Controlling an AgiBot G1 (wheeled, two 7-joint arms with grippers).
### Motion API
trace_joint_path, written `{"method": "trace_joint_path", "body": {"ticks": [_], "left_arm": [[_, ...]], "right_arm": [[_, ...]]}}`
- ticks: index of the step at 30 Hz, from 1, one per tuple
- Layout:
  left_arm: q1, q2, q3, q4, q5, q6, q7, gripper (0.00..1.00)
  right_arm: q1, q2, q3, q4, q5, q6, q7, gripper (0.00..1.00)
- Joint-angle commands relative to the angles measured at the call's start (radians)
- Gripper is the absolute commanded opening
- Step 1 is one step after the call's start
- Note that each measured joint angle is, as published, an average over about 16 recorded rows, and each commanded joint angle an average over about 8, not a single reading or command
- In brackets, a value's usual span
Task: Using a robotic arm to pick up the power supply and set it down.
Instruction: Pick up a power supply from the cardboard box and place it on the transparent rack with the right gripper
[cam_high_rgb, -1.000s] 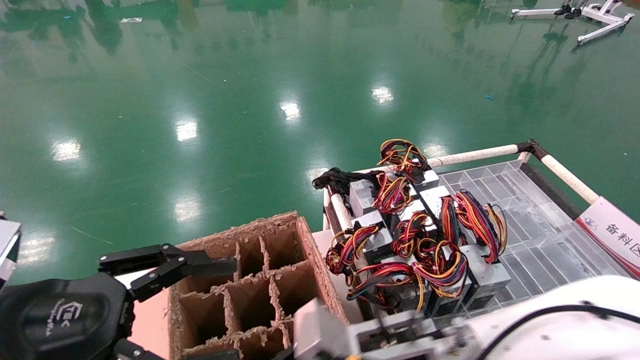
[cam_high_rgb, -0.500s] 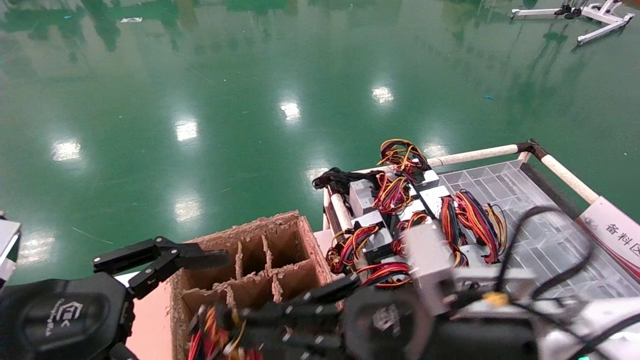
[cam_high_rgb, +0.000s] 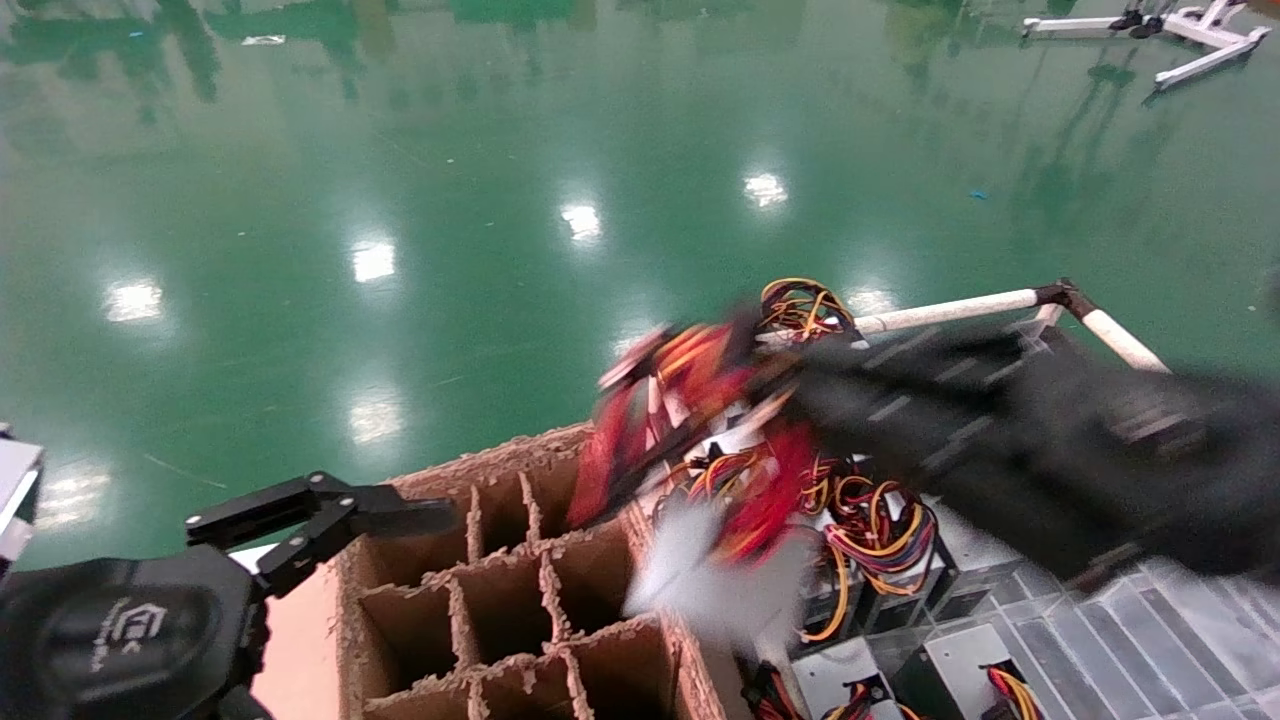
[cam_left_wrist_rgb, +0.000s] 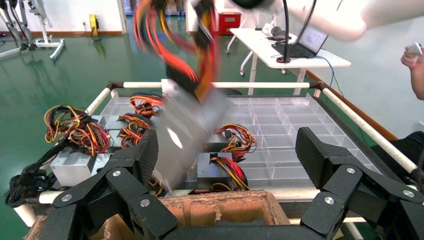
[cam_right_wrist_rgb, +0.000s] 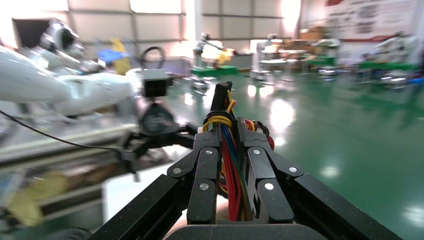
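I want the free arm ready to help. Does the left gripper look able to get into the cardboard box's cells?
Probably yes: the left gripper hangs open at the box's edge, its cells uncovered, though the power supply swings nearby.

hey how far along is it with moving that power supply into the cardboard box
Pickup looks done: the right gripper is clamped on the power supply's cable bundle, and the unit hangs in the air beside the cardboard box. Setting it down is left. The left gripper waits open at the box.
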Motion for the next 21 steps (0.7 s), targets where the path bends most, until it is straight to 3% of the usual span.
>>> {"method": "trace_joint_path", "body": {"ticks": [1, 10, 21], "left_arm": [[0.0, 0.0, 0.0, 0.0, 0.0, 0.0, 0.0, 1.0], [0.0, 0.0, 0.0, 0.0, 0.0, 0.0, 0.0, 1.0], [0.0, 0.0, 0.0, 0.0, 0.0, 0.0, 0.0, 1.0]], "right_arm": [[0.03, 0.052, 0.013, -0.014, 0.007, -0.005, 0.001, 0.0], [0.091, 0.212, -0.016, -0.146, 0.017, -0.015, -0.047, 0.0], [-0.041, 0.379, -0.06, -0.257, 0.172, -0.022, -0.154, 0.0]]}}
